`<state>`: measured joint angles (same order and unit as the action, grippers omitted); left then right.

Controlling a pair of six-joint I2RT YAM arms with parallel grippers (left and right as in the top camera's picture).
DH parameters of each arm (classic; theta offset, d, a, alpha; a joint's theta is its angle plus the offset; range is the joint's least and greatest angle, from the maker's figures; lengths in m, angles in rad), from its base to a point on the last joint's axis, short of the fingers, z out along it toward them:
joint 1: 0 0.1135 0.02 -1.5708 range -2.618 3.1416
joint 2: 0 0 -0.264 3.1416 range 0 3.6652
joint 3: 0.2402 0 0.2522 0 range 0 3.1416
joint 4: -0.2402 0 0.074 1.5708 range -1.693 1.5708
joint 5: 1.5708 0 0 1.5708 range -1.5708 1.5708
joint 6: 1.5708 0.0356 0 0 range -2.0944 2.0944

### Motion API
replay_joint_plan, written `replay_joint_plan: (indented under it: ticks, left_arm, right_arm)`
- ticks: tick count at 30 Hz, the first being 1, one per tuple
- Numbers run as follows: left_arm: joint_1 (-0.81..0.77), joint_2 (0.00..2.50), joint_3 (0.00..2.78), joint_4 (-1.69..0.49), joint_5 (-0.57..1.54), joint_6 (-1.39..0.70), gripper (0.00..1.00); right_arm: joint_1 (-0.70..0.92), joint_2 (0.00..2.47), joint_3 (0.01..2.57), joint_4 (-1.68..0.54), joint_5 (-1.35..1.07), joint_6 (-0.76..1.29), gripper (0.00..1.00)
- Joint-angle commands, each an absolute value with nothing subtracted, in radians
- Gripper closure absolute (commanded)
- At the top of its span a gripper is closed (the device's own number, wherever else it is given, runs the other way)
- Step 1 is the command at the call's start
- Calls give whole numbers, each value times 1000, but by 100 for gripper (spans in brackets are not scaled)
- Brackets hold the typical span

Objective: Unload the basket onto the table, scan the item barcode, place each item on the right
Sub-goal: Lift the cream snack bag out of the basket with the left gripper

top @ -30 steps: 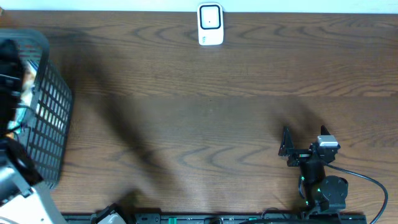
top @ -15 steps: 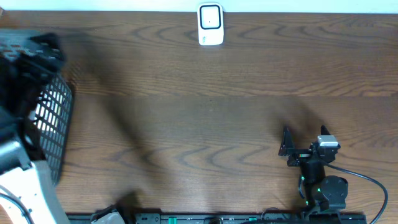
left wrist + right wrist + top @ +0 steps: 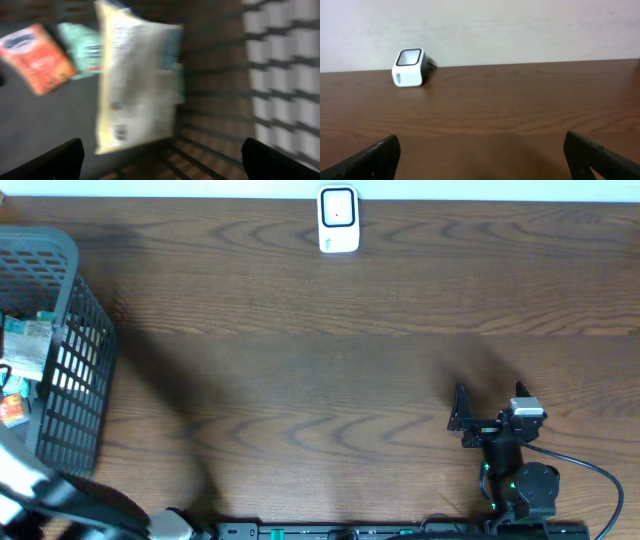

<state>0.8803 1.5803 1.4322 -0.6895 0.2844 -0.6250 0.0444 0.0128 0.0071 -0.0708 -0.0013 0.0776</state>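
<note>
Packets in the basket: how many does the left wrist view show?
3: an orange packet at left, a green packet beside it, a pale bag by the basket wall. More may be hidden.

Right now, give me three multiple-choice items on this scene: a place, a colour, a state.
1. The scanner stands: A) at the left edge B) at the far edge of the table C) at the near edge.
2. The leftmost packet in the left wrist view is: A) orange B) purple C) black.
3. The right gripper is: A) shut on a packet B) shut on the scanner C) open, empty.
B: overhead shows it at the top, middle. A: its face is orange. C: fingers wide apart, nothing between.
</note>
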Motion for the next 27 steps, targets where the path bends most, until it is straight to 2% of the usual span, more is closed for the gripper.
replay_joint_plan:
  ticks: [1, 10, 25, 27]
  left_arm:
    - [892, 1675, 1423, -695, 221, -609, 1]
    - [889, 1892, 1423, -674, 223, -531, 3]
    - [823, 2019, 1419, -561, 286, -434, 0]
    - [821, 2031, 1409, -547, 283, -433, 9]
  right_arm:
    - [54, 9, 6, -75, -3, 66, 1]
    - [54, 9, 6, -75, -3, 66, 1]
    - [54, 9, 6, -75, -3, 66, 1]
    - [54, 9, 6, -75, -3, 66, 1]
